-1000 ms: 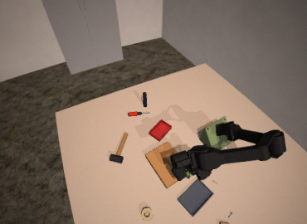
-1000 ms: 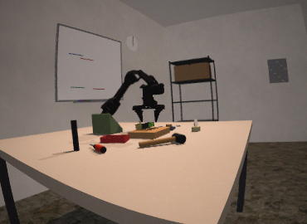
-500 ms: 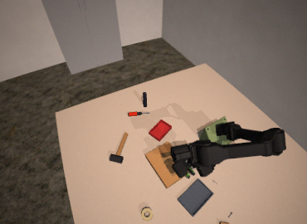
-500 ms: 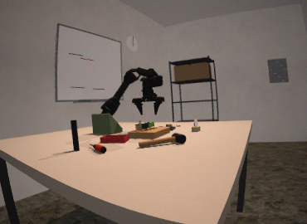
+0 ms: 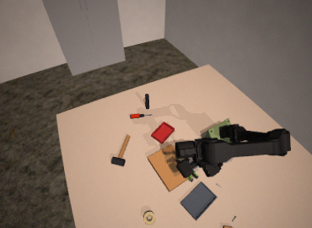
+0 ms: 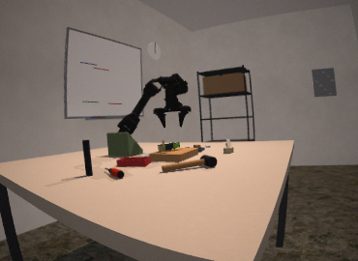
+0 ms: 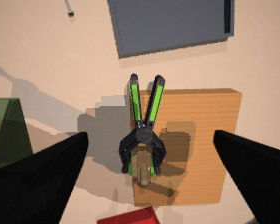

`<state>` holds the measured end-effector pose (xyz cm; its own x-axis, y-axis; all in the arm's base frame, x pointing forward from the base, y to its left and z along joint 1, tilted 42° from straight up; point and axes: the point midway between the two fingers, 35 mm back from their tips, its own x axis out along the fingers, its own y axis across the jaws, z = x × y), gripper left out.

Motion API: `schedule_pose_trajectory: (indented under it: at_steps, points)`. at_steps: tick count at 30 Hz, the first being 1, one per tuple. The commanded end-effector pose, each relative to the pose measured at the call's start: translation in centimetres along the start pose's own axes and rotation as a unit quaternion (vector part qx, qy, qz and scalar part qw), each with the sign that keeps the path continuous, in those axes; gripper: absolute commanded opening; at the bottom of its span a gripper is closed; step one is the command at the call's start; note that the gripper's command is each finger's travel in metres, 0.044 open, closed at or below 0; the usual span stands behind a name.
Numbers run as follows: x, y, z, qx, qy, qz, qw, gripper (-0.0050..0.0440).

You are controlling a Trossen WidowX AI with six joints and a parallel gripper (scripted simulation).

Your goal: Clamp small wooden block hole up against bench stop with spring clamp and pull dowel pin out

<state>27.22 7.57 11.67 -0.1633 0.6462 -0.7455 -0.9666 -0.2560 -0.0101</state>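
Observation:
The spring clamp (image 7: 144,135) (image 6: 170,146), black with green grips, lies on the wooden board (image 7: 206,150) (image 5: 166,175) (image 6: 176,155) near its left edge in the wrist view. Its handles point up the picture. Its jaws sit around the small wooden block (image 7: 142,159), near the board's lower edge there. The dowel pin (image 7: 144,176) still stands up from the block. The bench stop cannot be told apart from the block, and the block's tilt is too small to judge. My gripper (image 6: 172,127) (image 7: 151,137) is wide open and empty, high above the clamp and touching nothing.
A grey-blue tray (image 7: 171,25) (image 5: 198,200) and a red tray (image 5: 163,133) (image 6: 134,161) lie on opposite sides of the board. A green wedge-shaped block (image 6: 121,144) (image 7: 8,125) stands beside it. A hammer (image 5: 123,147), screwdriver (image 5: 136,116) and upright black post (image 6: 87,158) are farther off.

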Motion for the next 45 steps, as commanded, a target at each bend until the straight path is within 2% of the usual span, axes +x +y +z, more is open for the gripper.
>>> schedule_pose_trajectory:
  at_steps: [1, 12, 28, 43, 45]
  points:
    - [0.1, 0.0, -0.2, 0.024, 0.0, 0.0, 1.0, 0.044]
    - [0.1, -0.1, -0.8, 0.12, 0.0, 0.0, 0.993, 0.044]
    - [0.2, -0.2, -1.7, 0.266, 0.0, -0.001, 0.964, 0.044]
    - [0.4, -0.3, -2.7, 0.416, 0.0, -0.001, 0.909, 0.044]
    - [0.4, -0.3, -2.7, 0.416, 0.0, -0.001, 0.909, 0.044]
